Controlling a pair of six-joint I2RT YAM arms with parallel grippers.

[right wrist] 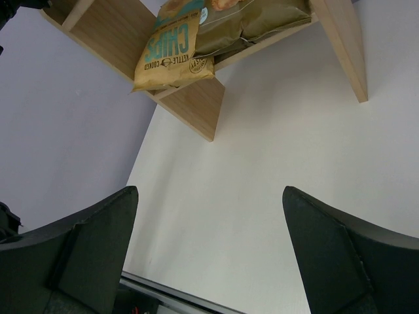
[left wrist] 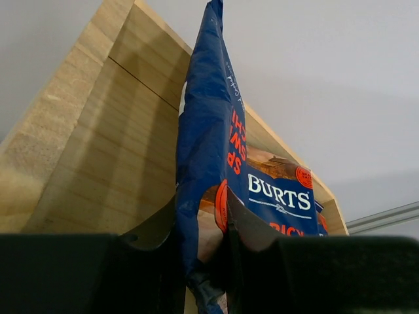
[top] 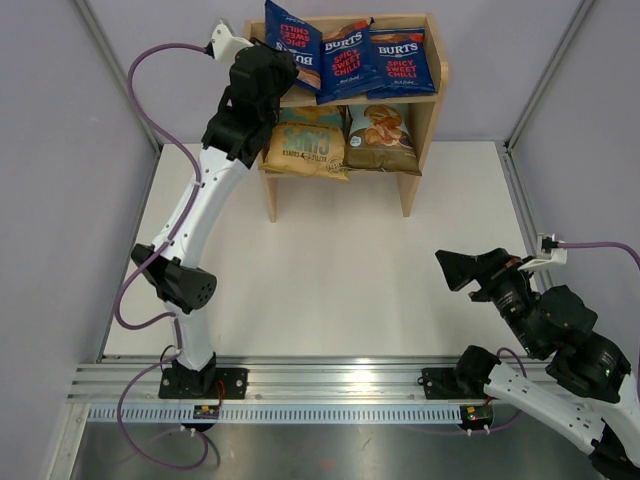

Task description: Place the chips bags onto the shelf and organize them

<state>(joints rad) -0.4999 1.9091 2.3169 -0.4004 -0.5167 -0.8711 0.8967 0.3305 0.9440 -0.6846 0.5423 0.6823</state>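
The wooden shelf (top: 420, 160) stands at the back of the table. Three dark-blue Burts chips bags lean on its top tier: left (top: 293, 45), middle (top: 347, 58), right (top: 400, 58). A tan-and-teal bag (top: 307, 142) and an olive bag (top: 382, 140) lie on the lower tier. My left gripper (top: 272, 70) is at the shelf's top left corner, shut on the left edge of the left blue bag (left wrist: 209, 131), which stands upright beside the side panel (left wrist: 98, 144). My right gripper (right wrist: 209, 191) is open over bare table, far right of the shelf (top: 462, 270).
The white tabletop (top: 330, 280) stretches between the shelf and the arm bases. An aluminium rail (top: 330, 385) runs along the near edge. Purple walls and metal frame posts (top: 120, 70) close in the sides. A purple cable (top: 150, 100) loops off the left arm.
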